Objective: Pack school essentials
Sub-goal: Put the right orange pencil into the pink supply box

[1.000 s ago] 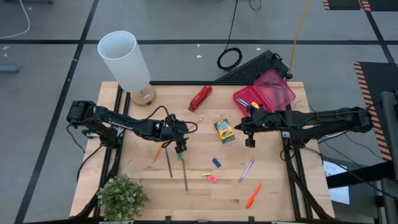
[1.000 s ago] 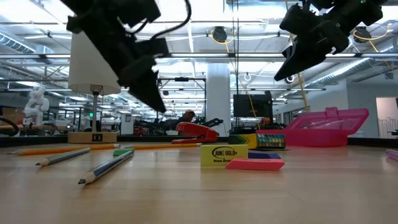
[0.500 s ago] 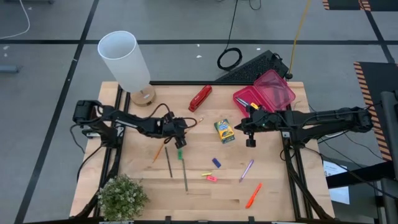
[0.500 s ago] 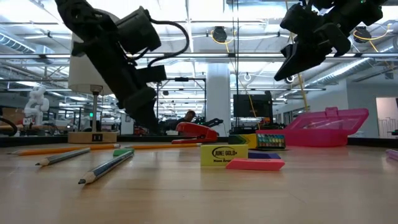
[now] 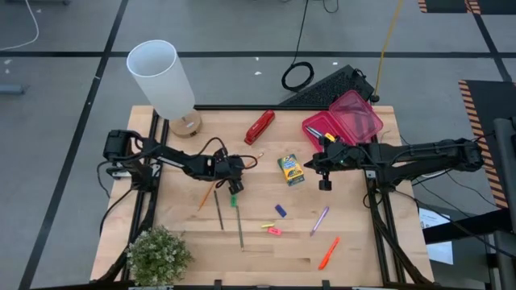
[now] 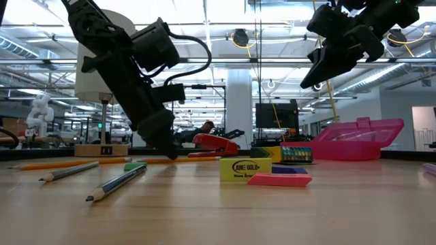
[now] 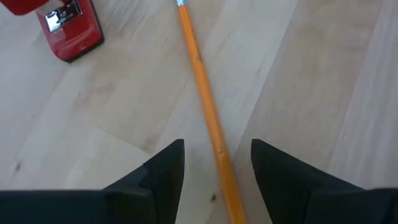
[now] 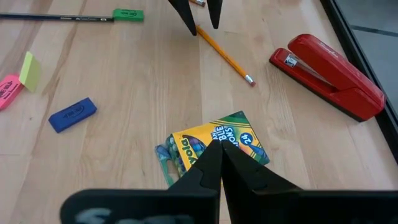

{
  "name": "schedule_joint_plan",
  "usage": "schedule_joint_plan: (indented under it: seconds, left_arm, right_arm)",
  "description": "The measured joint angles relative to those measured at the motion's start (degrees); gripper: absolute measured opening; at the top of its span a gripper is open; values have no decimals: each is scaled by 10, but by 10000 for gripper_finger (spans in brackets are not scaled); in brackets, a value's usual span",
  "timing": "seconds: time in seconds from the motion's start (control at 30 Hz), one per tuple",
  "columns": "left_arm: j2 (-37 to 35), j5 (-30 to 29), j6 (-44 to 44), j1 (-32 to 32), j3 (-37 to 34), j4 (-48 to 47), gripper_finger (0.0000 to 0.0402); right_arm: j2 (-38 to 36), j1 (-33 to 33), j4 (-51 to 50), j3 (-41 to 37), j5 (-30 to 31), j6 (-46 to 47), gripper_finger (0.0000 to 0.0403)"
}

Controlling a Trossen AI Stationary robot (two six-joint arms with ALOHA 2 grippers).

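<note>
The left hand (image 5: 233, 187), fingers apart, straddles the orange pencil (image 7: 208, 118) low over the desk (image 5: 355, 242), so it seems about to pinch it, while the right hand (image 5: 324, 184), fingers together, waits above the crayon box (image 5: 291, 169).

1. You see a pale wooden tabletop (image 5: 266, 258) standing on a grey floor (image 5: 72, 105) crossed by dark lines.
2. A white-shaded lamp (image 5: 164, 80) and a small potted plant (image 5: 159, 255) sit at its left corners.
3. Behind it you look into a bright hall with ceiling lights (image 6: 225, 30) and a white column (image 6: 239, 102).
</note>
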Motion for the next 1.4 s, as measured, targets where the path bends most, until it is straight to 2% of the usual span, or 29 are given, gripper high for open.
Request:
schedule_joint_plan:
  seconds: [0.7, 0.8, 1.17, 1.27, 1.4]
  left_arm:
    - [19, 8, -22, 0, 2, -1, 183]
    - [20, 12, -20, 0, 2, 2, 160]
    - [21, 25, 5, 0, 2, 3, 31]
    - [22, 15, 9, 1, 1, 3, 11]
    - [20, 0, 11, 2, 1, 5, 6]
  right_arm:
    - [0, 0, 0, 0, 0, 0, 0]
    - [0, 0, 0, 0, 0, 1, 0]
    - [0, 0, 0, 0, 0, 0, 0]
    - [0, 0, 0, 0, 0, 1, 0]
    - [0, 0, 0, 0, 0, 6, 0]
